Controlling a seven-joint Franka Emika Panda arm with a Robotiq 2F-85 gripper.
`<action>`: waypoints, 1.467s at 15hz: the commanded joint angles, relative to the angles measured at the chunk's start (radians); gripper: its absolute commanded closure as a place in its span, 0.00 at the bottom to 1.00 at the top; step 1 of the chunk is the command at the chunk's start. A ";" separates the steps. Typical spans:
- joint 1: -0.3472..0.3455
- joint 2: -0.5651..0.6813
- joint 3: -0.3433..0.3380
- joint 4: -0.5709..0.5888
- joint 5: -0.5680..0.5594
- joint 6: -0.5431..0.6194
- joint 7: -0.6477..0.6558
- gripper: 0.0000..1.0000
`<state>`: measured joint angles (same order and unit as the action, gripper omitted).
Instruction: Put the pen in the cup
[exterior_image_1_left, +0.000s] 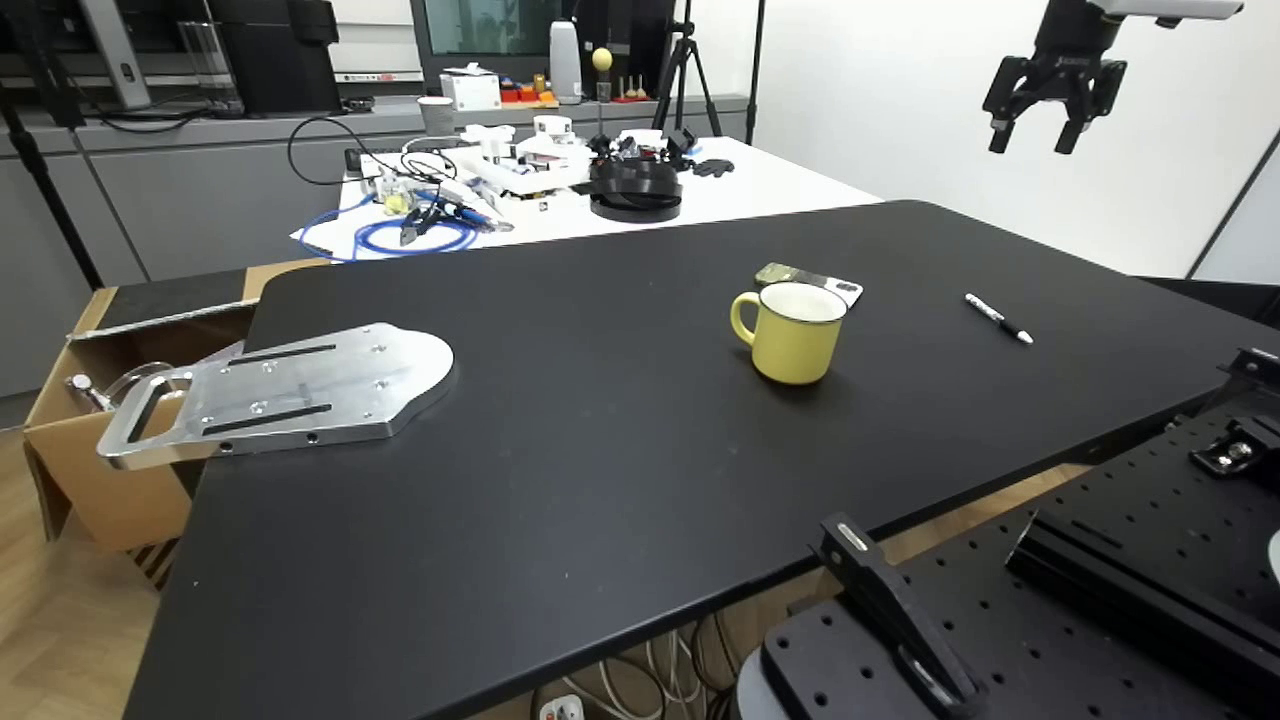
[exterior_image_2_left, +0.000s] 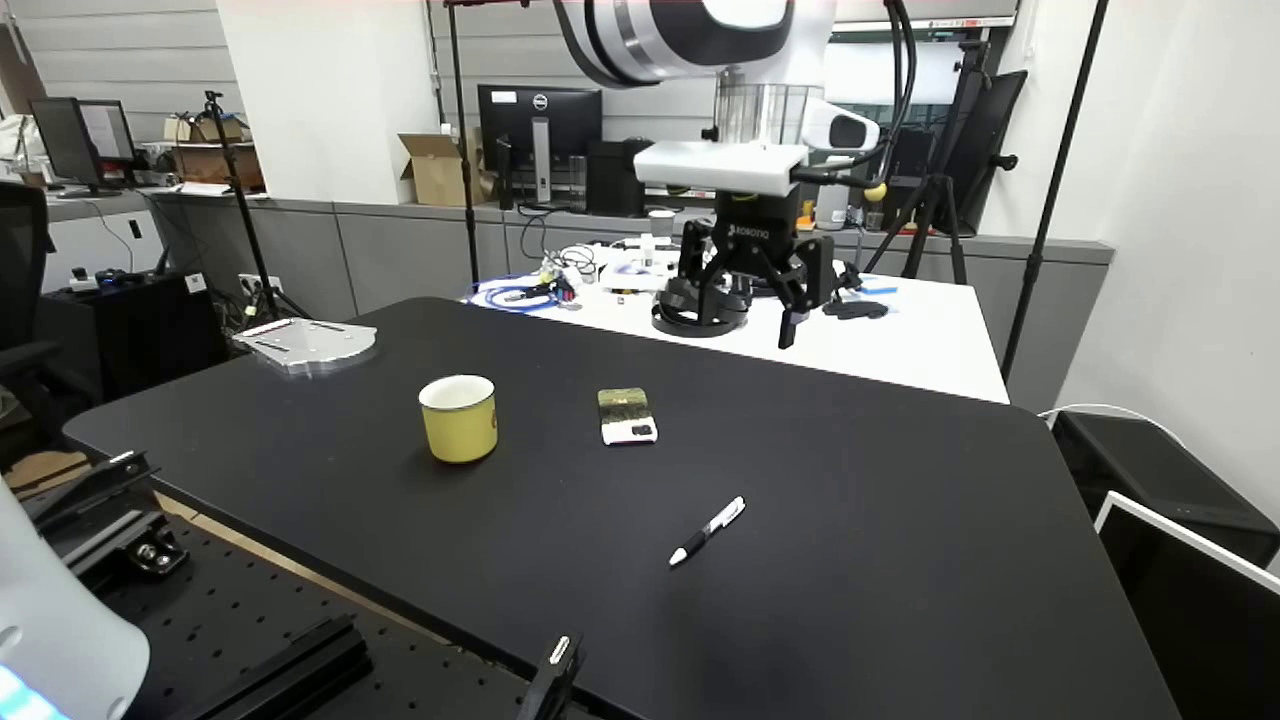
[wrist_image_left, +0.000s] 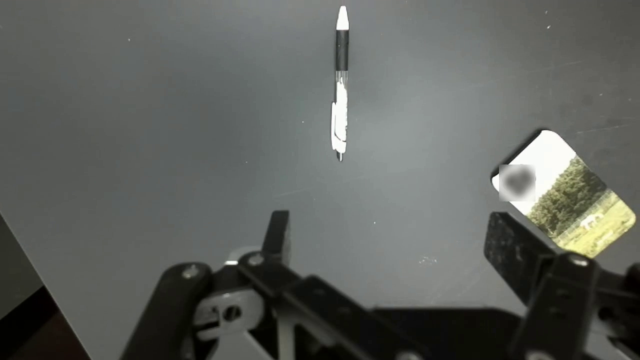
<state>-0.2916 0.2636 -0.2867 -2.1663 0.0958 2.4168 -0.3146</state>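
The pen (exterior_image_1_left: 998, 319) lies flat on the black table, white with a dark grip and a white tip. It also shows in an exterior view (exterior_image_2_left: 707, 532) and in the wrist view (wrist_image_left: 342, 85), beyond the fingertips. The cup, a yellow mug (exterior_image_1_left: 797, 342) with a whitish inside, stands upright on the table. Its handle is hidden in an exterior view where the mug (exterior_image_2_left: 460, 425) also shows. The cup is out of the wrist view. My gripper (exterior_image_1_left: 1033, 142) is open and empty, high above the table; it also shows in an exterior view (exterior_image_2_left: 745, 325) and the wrist view (wrist_image_left: 387, 235).
A phone (exterior_image_2_left: 627, 417) with a picture case lies between mug and pen, at the right in the wrist view (wrist_image_left: 565, 200). A silver metal plate (exterior_image_1_left: 300, 385) lies at a far table end. A white table (exterior_image_2_left: 910, 350) with cables and parts stands behind.
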 joint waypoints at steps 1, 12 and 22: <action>-0.020 0.033 0.015 -0.009 -0.022 0.001 0.034 0.00; -0.072 0.174 0.045 -0.067 -0.004 0.163 0.009 0.00; -0.150 0.210 0.118 -0.067 0.021 0.247 -0.035 0.00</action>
<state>-0.4117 0.4717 -0.1966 -2.2327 0.1017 2.6397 -0.3292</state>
